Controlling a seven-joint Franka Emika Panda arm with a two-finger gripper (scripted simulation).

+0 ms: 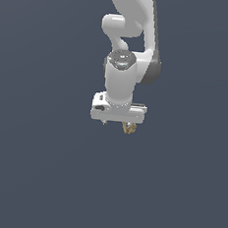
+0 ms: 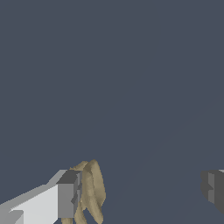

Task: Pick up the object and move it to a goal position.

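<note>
The object (image 1: 129, 129) is a small tan-brown lump with several finger-like lobes, showing just under the white gripper (image 1: 116, 123) towards the exterior view's right. In the wrist view the object (image 2: 92, 192) lies right against the inner side of one grey fingertip (image 2: 68, 194). The other fingertip (image 2: 213, 187) stands far off, with a wide gap between it and the object. The gripper (image 2: 140, 192) is open and points straight down. I cannot tell whether the object rests on the surface.
The white arm (image 1: 126, 43) rises straight above the gripper. Around it is only a plain dark grey-blue surface (image 1: 41, 168), with no other objects or edges in view.
</note>
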